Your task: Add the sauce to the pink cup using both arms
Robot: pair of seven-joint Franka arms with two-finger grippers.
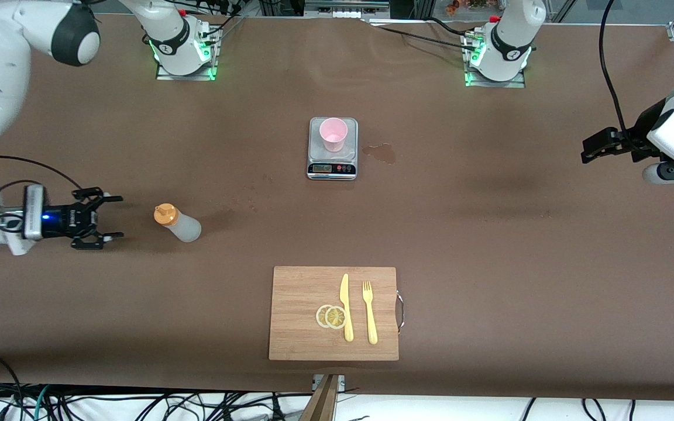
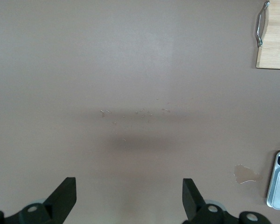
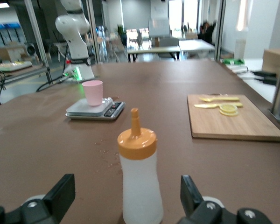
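- Sauce bottle (image 1: 178, 223): frosted-white body with orange nozzle cap, stands upright on the table surface toward the right arm's end, roughly midway between the edge along the bases and the edge nearest the front camera. Nothing touches it.
- Pink cup (image 1: 333, 134): upright on a small silver scale (image 1: 332, 168) in the middle of the table, nearer the bases' edge than the bottle is. The interior looks pale; whether sauce is already inside cannot be told.
- Right gripper (image 1: 109, 217): level with the bottle, just beside it on the side toward the right arm's end of the table. Fingers spread wide, empty, pointed at the bottle; in the right wrist view the bottle (image 3: 139, 179) sits centred between the finger stubs but not yet between the tips.
- Left gripper (image 1: 587, 149): over bare table near the left arm's end, well apart from cup and bottle. Released, holding nothing; this arm waits.
- Small wet stain (image 1: 381, 153) on the surface just beside the scale.
- Wooden cutting board (image 1: 302, 336) at the middle of the edge nearest the front camera; carries two lemon slices (image 1: 331, 316), a yellow knife (image 1: 346, 307) and a yellow fork (image 1: 369, 311). Not part of the task.
- Progress, judged: either a start or an end state. Bottle is ungrasped, cup unattended. If starting, grasp, carry, tip and squeeze all remain.
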